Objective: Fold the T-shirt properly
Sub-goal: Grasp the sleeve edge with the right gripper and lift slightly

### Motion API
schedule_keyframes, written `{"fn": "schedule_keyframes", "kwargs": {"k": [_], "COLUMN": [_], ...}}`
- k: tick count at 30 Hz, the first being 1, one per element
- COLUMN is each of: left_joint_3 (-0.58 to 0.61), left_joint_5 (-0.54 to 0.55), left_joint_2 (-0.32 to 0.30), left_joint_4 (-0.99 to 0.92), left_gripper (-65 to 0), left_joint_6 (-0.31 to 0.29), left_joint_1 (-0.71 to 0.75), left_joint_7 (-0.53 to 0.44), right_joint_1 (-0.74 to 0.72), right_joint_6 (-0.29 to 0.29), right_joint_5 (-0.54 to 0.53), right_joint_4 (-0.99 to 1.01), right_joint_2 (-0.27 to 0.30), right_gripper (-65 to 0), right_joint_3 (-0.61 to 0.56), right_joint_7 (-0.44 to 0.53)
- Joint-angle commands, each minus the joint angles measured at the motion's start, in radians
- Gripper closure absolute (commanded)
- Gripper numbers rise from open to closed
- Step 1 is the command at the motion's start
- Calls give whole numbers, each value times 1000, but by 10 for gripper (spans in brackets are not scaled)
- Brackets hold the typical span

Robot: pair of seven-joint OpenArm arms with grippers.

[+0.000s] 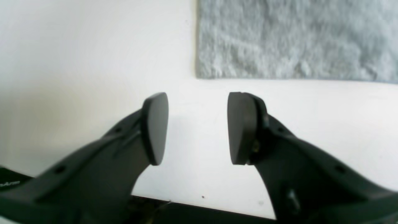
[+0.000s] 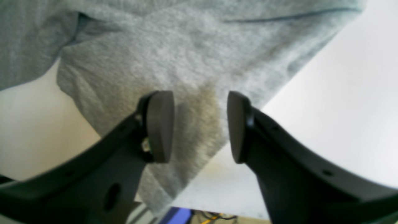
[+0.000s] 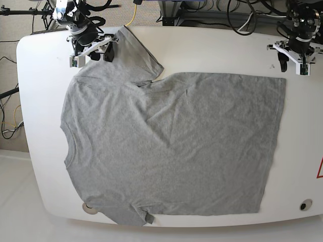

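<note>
Left wrist view first: the left gripper (image 1: 197,127) has its two pads clearly apart with nothing between them, and under it there is only the bare white table (image 1: 93,56). A corner of the T-shirt (image 1: 295,40) lies at about 1 o'clock from the pads, flat and straight at the edges, not touched by them. Right wrist view next: the right gripper (image 2: 200,126) also stands with its jaws apart, hovering over a grey sleeve (image 2: 174,77); cloth shows in the gap between the pads, but they do not close on it, so I judge it is not gripped. The sleeve reaches almost to the table edge at 6 o'clock in this view. Base view last: the T-shirt (image 3: 171,146) is spread nearly flat over most of the table (image 3: 212,50), with its neck toward 9 o'clock and its hem toward 3 o'clock. The sleeve (image 3: 133,53) at 11 o'clock is out from the body and a little creased near the shoulder, with the right gripper (image 3: 91,50) at its end, while the left gripper (image 3: 292,61) is at 2 o'clock, just beside the hem corner. No fold of the body is visible yet, so I judge the task is at its beginning: flattening looks mostly done, and all the folds are left.
</note>
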State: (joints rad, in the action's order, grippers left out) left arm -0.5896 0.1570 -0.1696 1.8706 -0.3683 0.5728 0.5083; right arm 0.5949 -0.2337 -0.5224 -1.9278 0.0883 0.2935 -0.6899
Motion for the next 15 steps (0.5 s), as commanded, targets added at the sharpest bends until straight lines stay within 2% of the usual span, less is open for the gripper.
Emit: {"fn": "schedule_keyframes", "kwargs": {"k": [1, 10, 15], "left_joint_3": [-3, -11, -53], "left_joint_5": [2, 14, 51], "left_joint_2": [-11, -5, -11], "left_joint_4": [15, 6, 0], "left_gripper": [-290, -281, -278], "left_joint_6": [-1, 0, -12], "left_joint_1": [2, -6, -14], "left_joint_7": [-22, 5, 16], "right_joint_1": [-2, -55, -67], "right_joint_6": [-14, -14, -11], "right_joint_5": [-35, -97, -152], "right_joint_4": [-9, -5, -8], "right_joint_2": [-8, -6, 1], "right_gripper": [-306, -302, -328], "right_joint_3": [4, -1, 17], "right_joint_7": [-4, -88, -105]}}
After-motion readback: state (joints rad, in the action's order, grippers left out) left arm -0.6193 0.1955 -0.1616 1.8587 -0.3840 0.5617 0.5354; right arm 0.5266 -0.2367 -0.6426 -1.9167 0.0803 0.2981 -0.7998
